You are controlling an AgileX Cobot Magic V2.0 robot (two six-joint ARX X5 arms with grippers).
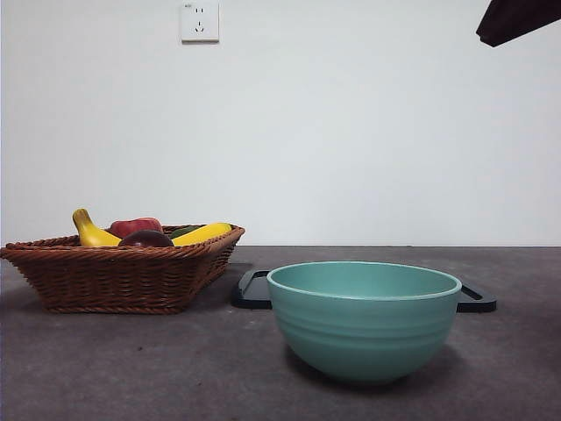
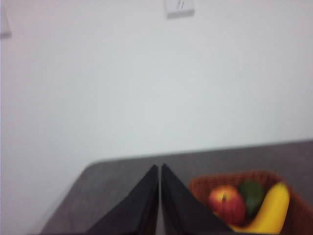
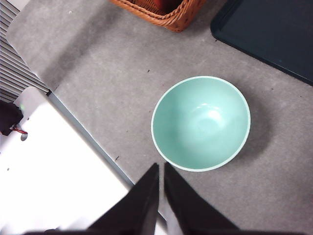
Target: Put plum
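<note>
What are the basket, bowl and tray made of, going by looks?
Basket: woven wicker or rattan, brown; the weave and braided rim show. Bowl: likely glazed ceramic or melamine, teal, smooth with faint horizontal ridges and a soft sheen inside. Tray: probably plastic, dark and matte with rounded corners; cannot tell for sure.

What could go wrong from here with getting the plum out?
1. The plum sits low in the basket, wedged between a banana and a red fruit; the fingers may knock or grab a neighbour instead.
2. The left gripper is shut; it must open before descending, or it will push the fruit.
3. The bowl stands close beside the basket; an arm swinging across might clip it.
</note>
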